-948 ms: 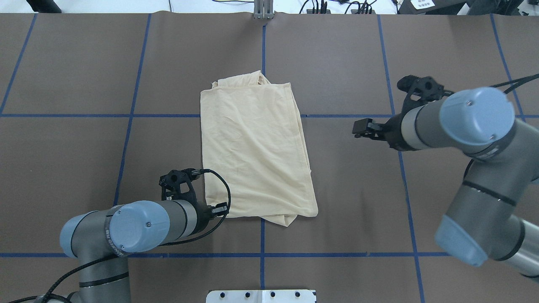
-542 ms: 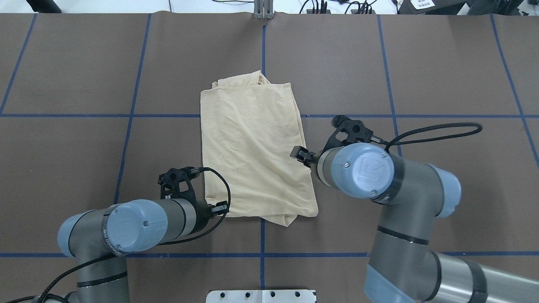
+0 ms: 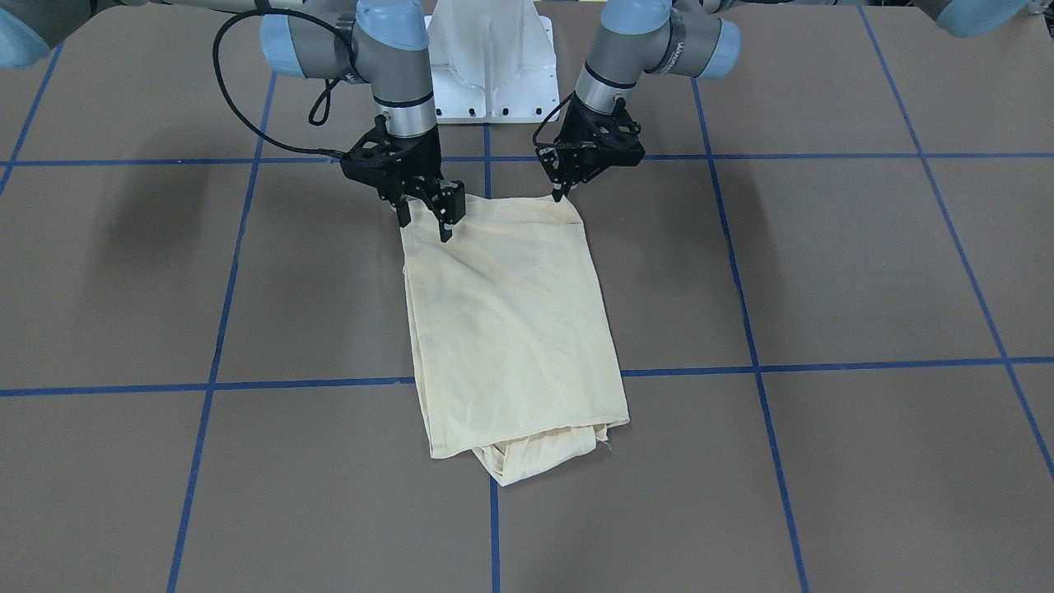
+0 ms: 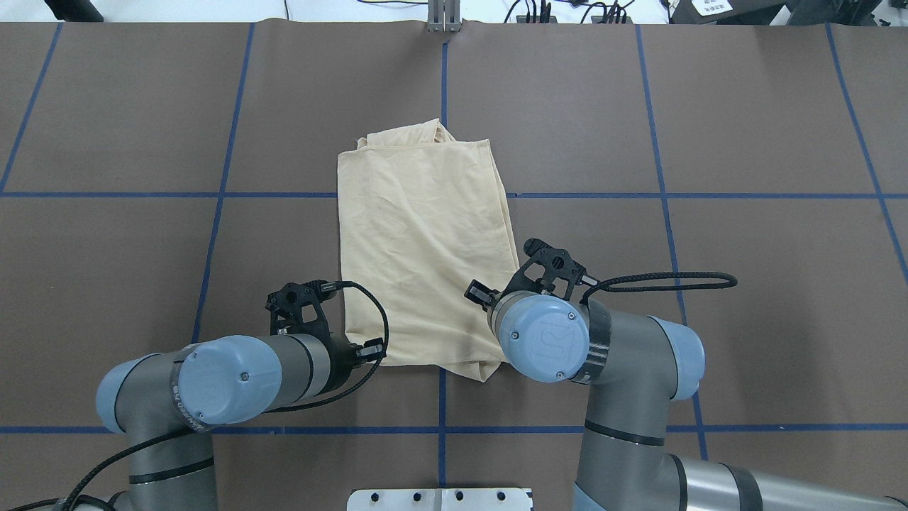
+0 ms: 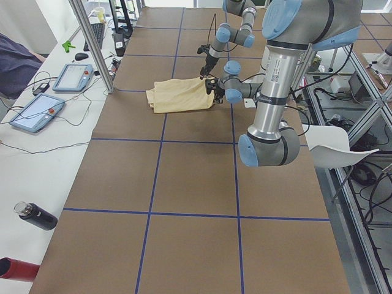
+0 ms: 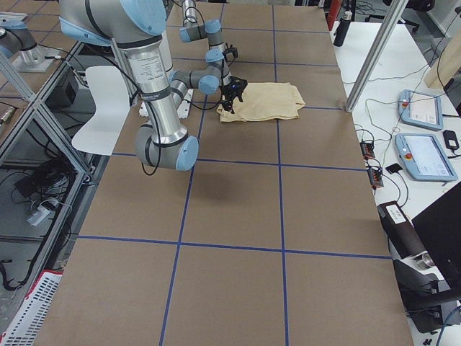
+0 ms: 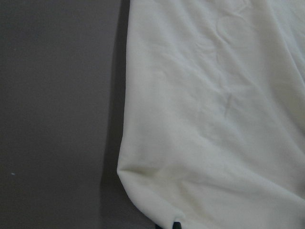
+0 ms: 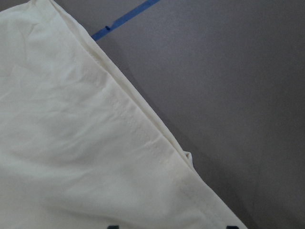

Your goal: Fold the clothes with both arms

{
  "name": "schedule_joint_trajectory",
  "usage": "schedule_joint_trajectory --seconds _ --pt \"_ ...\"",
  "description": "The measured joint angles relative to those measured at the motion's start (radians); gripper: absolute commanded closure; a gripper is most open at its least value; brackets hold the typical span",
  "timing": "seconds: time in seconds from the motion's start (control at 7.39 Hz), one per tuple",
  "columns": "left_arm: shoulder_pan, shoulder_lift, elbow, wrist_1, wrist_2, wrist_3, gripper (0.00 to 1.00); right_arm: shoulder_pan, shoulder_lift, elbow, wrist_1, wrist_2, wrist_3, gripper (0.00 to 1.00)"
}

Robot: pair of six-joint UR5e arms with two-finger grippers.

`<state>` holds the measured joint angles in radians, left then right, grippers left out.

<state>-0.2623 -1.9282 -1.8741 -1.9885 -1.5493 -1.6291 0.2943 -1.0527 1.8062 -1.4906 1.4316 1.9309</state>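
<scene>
The pale cream shirt lies folded into a long rectangle on the brown table, its print hidden. My left gripper sits at the shirt's near-left corner, fingers pinched together on the cloth. Only one dark fingertip shows in the left wrist view, below the puckered corner. My right gripper stands open over the near-right corner, both fingers over the cloth. In the right wrist view the stitched hem runs diagonally, with both fingertips wide apart at the bottom edge.
The white pedestal base stands just behind both wrists. Blue tape lines divide the table into squares. A side bench carries tablets and a dark bottle. A metal pole rises beside it.
My right arm has swung in from the far right and come down at the shirt's near-right corner. The left arm and the shirt have stayed still.
</scene>
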Motion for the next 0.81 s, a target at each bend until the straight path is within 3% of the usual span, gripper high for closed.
schedule_joint_trajectory --seconds 0.27,0.54,0.81 --pt "0.0 0.0 0.0 -0.001 0.0 0.0 1.0 -0.022 0.001 -0.014 0.001 -0.018 0.044 0.25" --pt "0.0 0.0 0.0 -0.001 0.0 0.0 1.0 -0.028 0.003 -0.034 -0.003 -0.021 0.05 0.41" --pt "0.0 0.0 -0.003 0.0 0.0 0.0 1.0 -0.029 0.027 -0.061 -0.005 -0.023 0.054 0.43"
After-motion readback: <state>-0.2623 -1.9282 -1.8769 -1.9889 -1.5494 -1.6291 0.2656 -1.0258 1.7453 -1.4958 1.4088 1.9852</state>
